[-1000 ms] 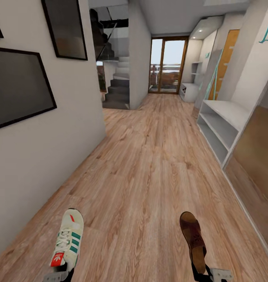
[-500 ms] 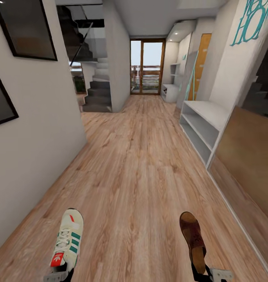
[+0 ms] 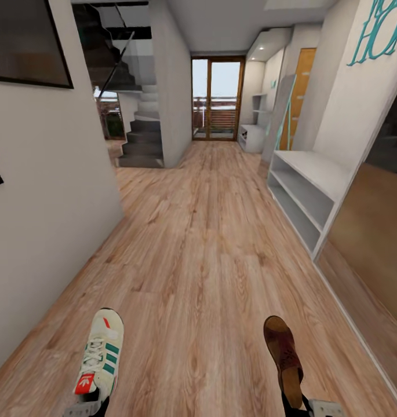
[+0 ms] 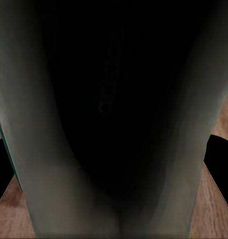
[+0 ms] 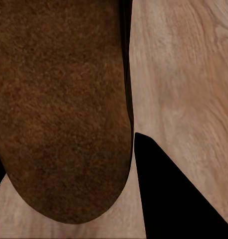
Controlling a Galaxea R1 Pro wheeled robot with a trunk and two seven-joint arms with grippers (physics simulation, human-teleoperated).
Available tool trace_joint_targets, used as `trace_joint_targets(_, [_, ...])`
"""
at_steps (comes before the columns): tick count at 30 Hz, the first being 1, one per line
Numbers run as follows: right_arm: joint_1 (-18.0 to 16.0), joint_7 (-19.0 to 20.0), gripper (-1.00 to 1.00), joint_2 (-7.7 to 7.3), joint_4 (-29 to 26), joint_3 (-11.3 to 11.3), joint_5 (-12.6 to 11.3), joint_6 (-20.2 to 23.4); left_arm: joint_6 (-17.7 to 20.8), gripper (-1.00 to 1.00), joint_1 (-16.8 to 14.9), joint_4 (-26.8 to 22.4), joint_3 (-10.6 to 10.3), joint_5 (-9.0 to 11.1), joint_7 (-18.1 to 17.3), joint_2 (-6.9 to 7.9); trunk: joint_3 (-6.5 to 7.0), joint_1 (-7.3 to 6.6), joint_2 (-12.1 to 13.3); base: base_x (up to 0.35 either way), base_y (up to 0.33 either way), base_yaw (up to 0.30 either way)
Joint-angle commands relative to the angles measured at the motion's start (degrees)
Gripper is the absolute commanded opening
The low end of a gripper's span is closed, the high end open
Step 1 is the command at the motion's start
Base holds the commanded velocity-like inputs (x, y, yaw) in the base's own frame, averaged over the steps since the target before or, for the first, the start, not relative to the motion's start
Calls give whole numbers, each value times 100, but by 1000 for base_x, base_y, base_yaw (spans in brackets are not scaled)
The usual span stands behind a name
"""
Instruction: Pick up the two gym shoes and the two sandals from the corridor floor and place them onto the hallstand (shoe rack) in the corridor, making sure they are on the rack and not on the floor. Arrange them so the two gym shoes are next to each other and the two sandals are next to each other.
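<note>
A cream gym shoe (green-striped, red-labelled) and a brown sandal are held above the corridor floor, well short of the pale hallstand, toes pointed ahead.

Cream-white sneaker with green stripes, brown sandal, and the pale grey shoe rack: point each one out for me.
Cream-white sneaker with green stripes (image 3: 101,354): head view, on its laces.
Brown sandal (image 3: 282,348): head view, on its wide strap.
Pale grey shoe rack (image 3: 314,168): head view, on its bench top.
</note>
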Motion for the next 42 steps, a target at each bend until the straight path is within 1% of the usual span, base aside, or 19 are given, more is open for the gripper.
trace_joint_targets(1, [-5,33,-100,3,8,-49,34,-15,-26,-100,-7,3,49,-50,-32,-4,-5,2,-2,340,0,0])
trace_joint_targets(32, [-5,24,-100,4,39,-47,35,-15,-26,-100,-1,10,49,-66,-32,-5,-5,2,-2,340,0,0])
trace_joint_targets(42, [-5,24,-100,4,140,-47,35,-15,-19,-100,-4,8,49,-56,-32,-4,-5,2,-2,340,0,0])
